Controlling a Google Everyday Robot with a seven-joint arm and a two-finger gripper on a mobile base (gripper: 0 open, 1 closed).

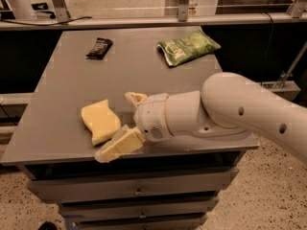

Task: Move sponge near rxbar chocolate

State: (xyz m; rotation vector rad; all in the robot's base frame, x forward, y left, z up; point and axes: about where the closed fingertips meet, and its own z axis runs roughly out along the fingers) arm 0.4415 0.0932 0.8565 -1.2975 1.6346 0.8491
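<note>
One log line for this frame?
phase: pre-grasp | sponge: flat, table front-left | gripper: open, at sponge's right edge | rxbar chocolate: back-left, apart from sponge | green chip bag: back-right

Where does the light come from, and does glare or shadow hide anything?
Camera view: soft light from above, no harsh glare, a faint sheen on the chip bag and the arm. Camera view: only a weak shadow under the open gripper, at the sponge, front of the table; the dark rxbar chocolate shows plainly.

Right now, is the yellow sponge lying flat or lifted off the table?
Lying flat: the sponge rests on the table, the gripper open right beside it.
</note>
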